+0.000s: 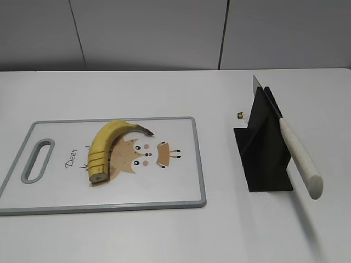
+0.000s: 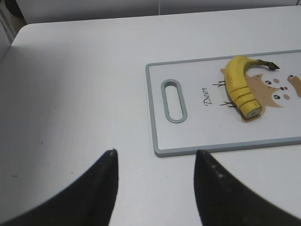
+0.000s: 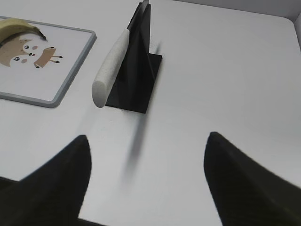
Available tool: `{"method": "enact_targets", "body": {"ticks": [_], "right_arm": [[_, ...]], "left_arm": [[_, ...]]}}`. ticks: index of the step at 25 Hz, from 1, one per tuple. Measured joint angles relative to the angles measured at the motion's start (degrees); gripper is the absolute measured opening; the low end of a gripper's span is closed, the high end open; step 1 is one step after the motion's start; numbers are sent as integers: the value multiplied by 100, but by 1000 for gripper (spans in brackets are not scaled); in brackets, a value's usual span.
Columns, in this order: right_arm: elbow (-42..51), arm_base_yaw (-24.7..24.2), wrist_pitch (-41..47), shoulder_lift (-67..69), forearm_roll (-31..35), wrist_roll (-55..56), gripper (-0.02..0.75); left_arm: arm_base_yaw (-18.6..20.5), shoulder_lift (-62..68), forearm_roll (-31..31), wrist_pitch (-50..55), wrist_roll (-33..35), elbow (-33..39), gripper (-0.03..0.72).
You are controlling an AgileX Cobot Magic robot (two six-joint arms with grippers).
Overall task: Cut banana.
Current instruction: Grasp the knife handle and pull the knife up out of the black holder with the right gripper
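The yellow banana [image 1: 107, 147] lies on the white cutting board [image 1: 175, 181] over a deer print; its dark stem points right and its blunt near end is sliced into several rounds. It also shows in the left wrist view [image 2: 239, 81] and partly in the right wrist view [image 3: 14, 26]. A white-handled knife [image 1: 299, 156] rests in a black stand [image 1: 263, 148], seen also in the right wrist view [image 3: 109, 69]. My left gripper [image 2: 155, 153] is open and empty over the bare table left of the board. My right gripper [image 3: 148, 139] is open and empty, near the stand. Neither gripper shows in the exterior view.
The board has a grey rim and a handle slot [image 1: 37, 160] at its left end. A small brass-coloured object [image 1: 240, 115] lies on the table behind the stand. A grey wall runs behind the white table.
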Motion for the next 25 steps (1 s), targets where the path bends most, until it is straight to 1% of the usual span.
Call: {"method": "enact_targets", "body": {"ticks": [25], "right_arm": [[0,0,0,0,11,0,569]], "left_arm": [[0,0,0,0,0,0,505]]}}
